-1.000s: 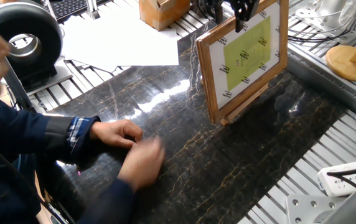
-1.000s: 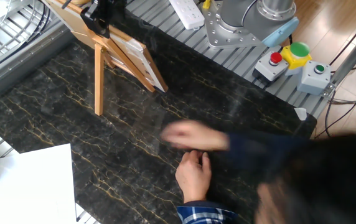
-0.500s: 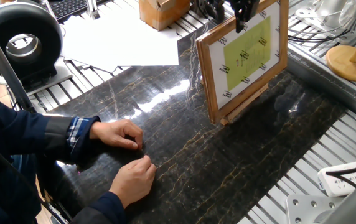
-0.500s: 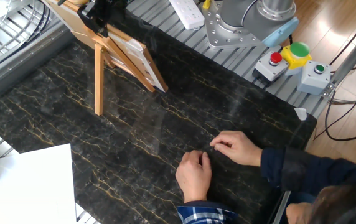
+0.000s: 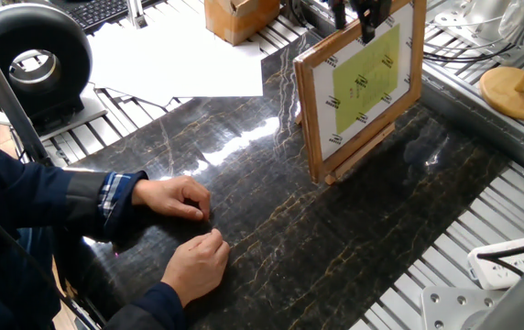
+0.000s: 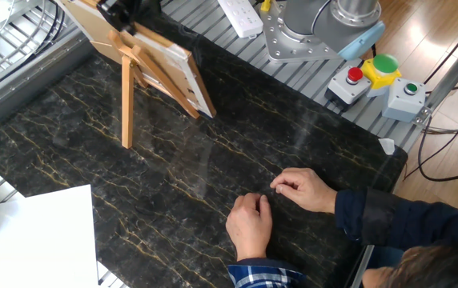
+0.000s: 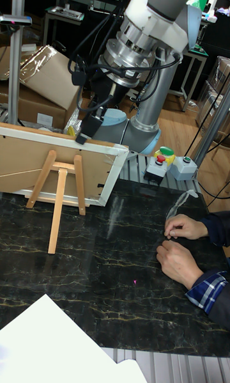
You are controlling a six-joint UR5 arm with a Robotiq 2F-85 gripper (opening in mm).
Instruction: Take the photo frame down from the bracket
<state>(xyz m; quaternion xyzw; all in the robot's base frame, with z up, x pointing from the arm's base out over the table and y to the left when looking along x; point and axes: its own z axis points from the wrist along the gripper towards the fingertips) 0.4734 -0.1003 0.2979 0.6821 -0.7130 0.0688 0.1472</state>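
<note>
The photo frame (image 5: 363,82), light wood with a white mat and a yellow-green picture, leans tilted back at the far side of the dark marble table. Its back (image 7: 38,159) faces the tall fixed view. The bracket (image 7: 61,185), a small wooden easel, stands behind it; its ledge bar (image 5: 365,149) runs under the frame's lower edge and its rear leg (image 6: 125,104) stands on the marble. My gripper (image 5: 355,11) (image 7: 86,132) (image 6: 121,12) is at the frame's top edge, fingers clamped on it. Whether the frame's bottom still touches the ledge I cannot tell.
A person's two hands (image 5: 184,197) (image 5: 198,261) rest on the near part of the table (image 5: 354,238). A white paper sheet (image 5: 180,60), a black round device (image 5: 33,55) and a cardboard box (image 5: 239,18) lie behind. A round wooden base with a post (image 5: 516,92) is at the right.
The frame and my gripper have shifted slightly, the frame's top edge rising and moving away from the easel. The person's moving hand came to rest on the table.
</note>
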